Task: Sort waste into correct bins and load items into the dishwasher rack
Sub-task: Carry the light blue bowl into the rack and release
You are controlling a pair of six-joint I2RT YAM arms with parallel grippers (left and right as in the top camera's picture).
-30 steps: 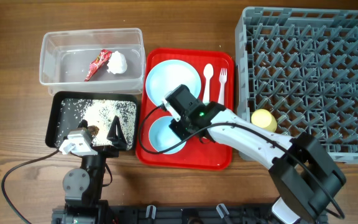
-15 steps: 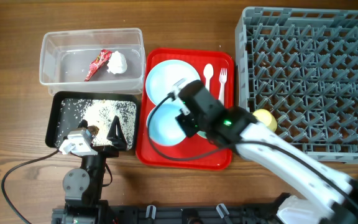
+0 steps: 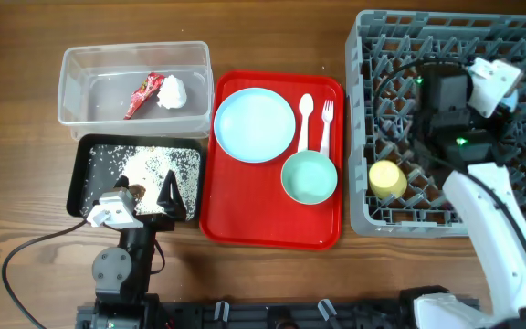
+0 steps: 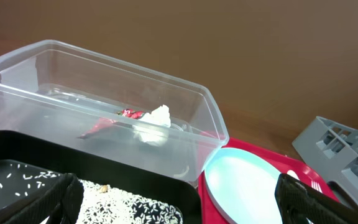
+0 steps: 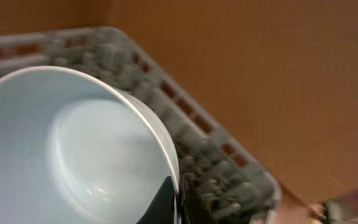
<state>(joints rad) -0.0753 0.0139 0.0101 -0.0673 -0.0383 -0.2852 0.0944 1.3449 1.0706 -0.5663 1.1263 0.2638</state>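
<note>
My right gripper is shut on the rim of the light-blue bowl and holds it tilted over the grey dishwasher rack. In the overhead view the right arm hides the bowl. The yellow cup lies in the rack. The light-blue plate, mint-green bowl, white spoon and fork lie on the red tray. The clear tub holds the red sachet and tissue ball. My left gripper is open over the black tray of rice crumbs.
In the left wrist view the clear tub stands behind the black tray, with the plate to the right and a rack corner beyond. Bare wooden table lies to the left.
My right arm has lifted the light-blue bowl off the red tray and swung it right over the rack. The mint-green bowl now shows on the tray. The left arm has not moved.
</note>
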